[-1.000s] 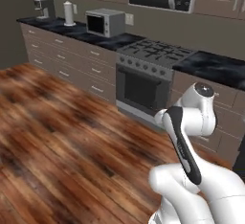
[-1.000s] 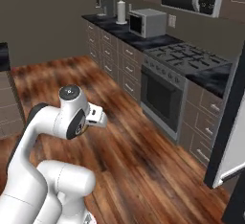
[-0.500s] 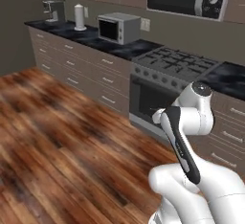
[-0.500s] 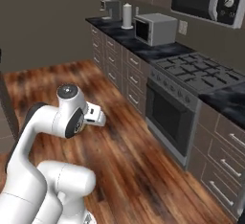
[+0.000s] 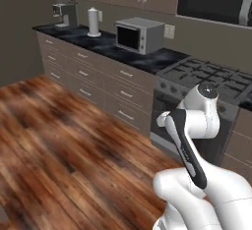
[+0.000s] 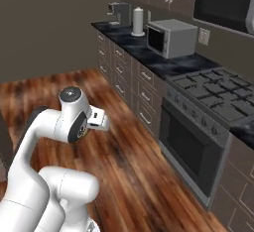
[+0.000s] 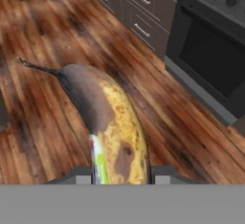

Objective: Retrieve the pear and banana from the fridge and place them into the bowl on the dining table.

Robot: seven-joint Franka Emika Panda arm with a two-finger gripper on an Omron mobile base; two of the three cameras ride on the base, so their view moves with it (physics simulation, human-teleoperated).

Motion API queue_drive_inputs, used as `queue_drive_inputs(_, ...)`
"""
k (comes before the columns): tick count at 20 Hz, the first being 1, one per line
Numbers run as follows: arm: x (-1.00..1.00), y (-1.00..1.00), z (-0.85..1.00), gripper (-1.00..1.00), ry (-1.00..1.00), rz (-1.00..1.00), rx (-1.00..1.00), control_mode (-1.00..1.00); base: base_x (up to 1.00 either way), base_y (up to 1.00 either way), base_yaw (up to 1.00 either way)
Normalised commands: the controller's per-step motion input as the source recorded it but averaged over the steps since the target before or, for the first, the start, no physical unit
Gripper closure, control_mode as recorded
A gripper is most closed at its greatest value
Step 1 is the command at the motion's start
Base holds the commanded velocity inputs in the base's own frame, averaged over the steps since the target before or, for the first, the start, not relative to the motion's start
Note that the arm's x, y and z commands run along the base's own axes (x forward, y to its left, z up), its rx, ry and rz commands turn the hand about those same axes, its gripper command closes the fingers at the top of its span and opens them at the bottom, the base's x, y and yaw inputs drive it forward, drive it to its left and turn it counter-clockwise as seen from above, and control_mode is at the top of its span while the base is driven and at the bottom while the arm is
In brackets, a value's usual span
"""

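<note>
Your jaws stay clamped on the banana (image 7: 112,122) over the wood floor (image 7: 43,122) while the base has rolled closer to the oven (image 6: 191,144) and microwave (image 5: 139,35).

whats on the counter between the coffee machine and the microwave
A white upright canister stands between the coffee machine and the microwave on the black counter, clearest in the left base view.

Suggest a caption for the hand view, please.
Gripper shut on a brown-spotted banana, carried above the wooden floor beside the oven.
</note>
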Motion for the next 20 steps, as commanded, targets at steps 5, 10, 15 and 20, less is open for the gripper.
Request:
queue_drive_inputs(5, 0.0, 0.0, 0.0, 1.0, 0.0, 0.0, 0.0, 1.0, 1.0, 0.11, 0.05)
queue_drive_inputs(10, 0.0, 0.0, 0.0, 1.0, 0.0, 0.0, 0.0, 1.0, 1.0, 0.08, 0.29)
queue_drive_inputs(15, 0.0, 0.0, 0.0, 1.0, 0.0, 0.0, 0.0, 1.0, 1.0, 0.0, 0.37)
queue_drive_inputs(20, 0.0, 0.0, 0.0, 1.0, 0.0, 0.0, 0.0, 1.0, 1.0, 0.0, 0.36)
